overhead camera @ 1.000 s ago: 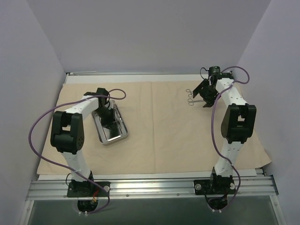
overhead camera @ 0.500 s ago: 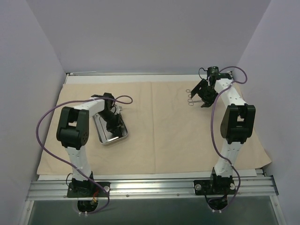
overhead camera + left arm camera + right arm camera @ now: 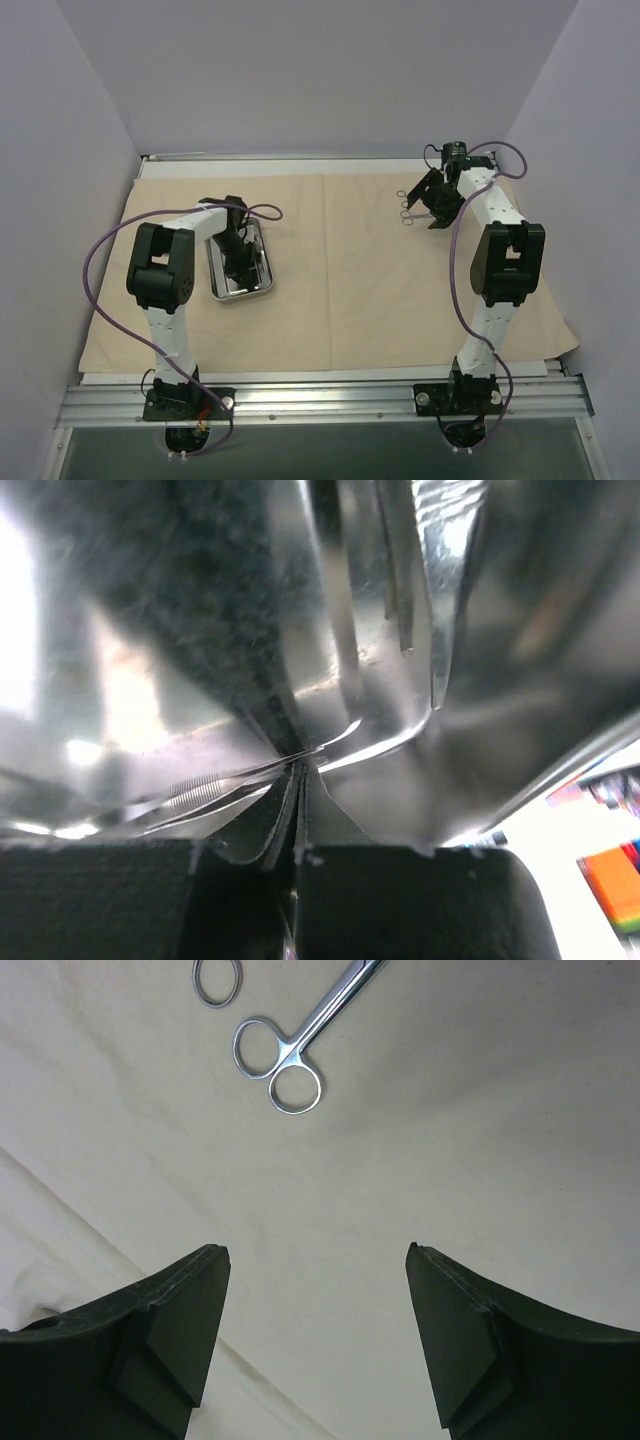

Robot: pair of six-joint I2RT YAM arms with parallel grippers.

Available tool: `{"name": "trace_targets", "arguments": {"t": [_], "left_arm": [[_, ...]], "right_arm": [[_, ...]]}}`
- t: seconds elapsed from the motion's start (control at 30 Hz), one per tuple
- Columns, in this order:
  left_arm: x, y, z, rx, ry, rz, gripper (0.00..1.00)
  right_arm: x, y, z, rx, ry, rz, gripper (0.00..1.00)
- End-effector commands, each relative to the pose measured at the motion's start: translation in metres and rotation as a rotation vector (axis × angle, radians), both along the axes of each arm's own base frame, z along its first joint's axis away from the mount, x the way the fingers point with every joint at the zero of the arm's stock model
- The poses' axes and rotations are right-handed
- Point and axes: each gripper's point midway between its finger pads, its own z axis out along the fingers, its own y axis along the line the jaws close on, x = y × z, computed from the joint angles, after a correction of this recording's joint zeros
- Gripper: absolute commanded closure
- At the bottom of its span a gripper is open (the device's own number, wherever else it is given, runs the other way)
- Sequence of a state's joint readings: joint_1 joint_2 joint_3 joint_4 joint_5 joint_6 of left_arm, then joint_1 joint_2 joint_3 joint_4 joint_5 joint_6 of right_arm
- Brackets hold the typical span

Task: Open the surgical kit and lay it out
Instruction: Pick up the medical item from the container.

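On the left half of the spread cloth wrap (image 3: 350, 290) lies the steel tray (image 3: 245, 294), left fingers (image 3: 390, 900) clenched inside it, grasp indeterminate; over the wrap's far right area, right fingers (image 3: 170, 1330) hang released near the scissors (image 3: 290, 1055).
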State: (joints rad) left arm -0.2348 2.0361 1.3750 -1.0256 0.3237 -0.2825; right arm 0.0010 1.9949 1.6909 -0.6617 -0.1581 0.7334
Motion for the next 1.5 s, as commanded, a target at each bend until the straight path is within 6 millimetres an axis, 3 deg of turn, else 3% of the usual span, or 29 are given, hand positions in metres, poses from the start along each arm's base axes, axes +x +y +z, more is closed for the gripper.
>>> {"name": "trace_targets", "arguments": {"t": [0.0,0.17,0.43,0.5,0.57,0.6,0.63,0.7,1.03,1.23,1.47], "left_arm": [[0.046,0.019,0.017,0.139,-0.214,0.044,0.98],[0.078,0.022,0.037,0.164,-0.356,0.107,0.98],[0.102,0.022,0.048,0.183,-0.408,0.134,0.97],[0.096,0.025,0.048,0.194,-0.388,0.128,0.97],[0.09,0.024,0.05,0.188,-0.378,0.113,0.86],[0.088,0.024,0.055,0.179,-0.388,0.1,0.78],[0.079,0.023,0.06,0.163,-0.387,0.074,0.51],[0.074,0.025,0.057,0.166,-0.381,0.053,0.46],[0.046,0.029,0.042,0.216,-0.336,-0.023,0.38],[0.036,0.023,0.023,0.247,-0.29,-0.068,0.38],[0.032,0.033,0.002,0.337,-0.264,-0.084,0.42]], "right_arm": [[-0.007,0.002,0.01,-0.002,0.003,0.011,0.27],[-0.009,0.007,0.008,0.003,0.01,0.022,0.27],[-0.01,0.009,0.006,0.008,0.017,0.034,0.27],[-0.011,0.01,0.005,0.011,0.018,0.038,0.27],[-0.011,0.011,0.005,0.017,0.017,0.041,0.27],[-0.012,0.012,0.005,0.019,0.02,0.043,0.27],[-0.012,0.013,0.004,0.021,0.017,0.044,0.27],[-0.012,0.012,0.003,0.021,0.017,0.042,0.27],[-0.016,0.019,-0.006,0.057,0.026,0.042,0.27],[-0.019,0.021,-0.007,0.066,0.032,0.044,0.27],[-0.019,0.022,-0.006,0.075,0.025,0.046,0.27]]}}
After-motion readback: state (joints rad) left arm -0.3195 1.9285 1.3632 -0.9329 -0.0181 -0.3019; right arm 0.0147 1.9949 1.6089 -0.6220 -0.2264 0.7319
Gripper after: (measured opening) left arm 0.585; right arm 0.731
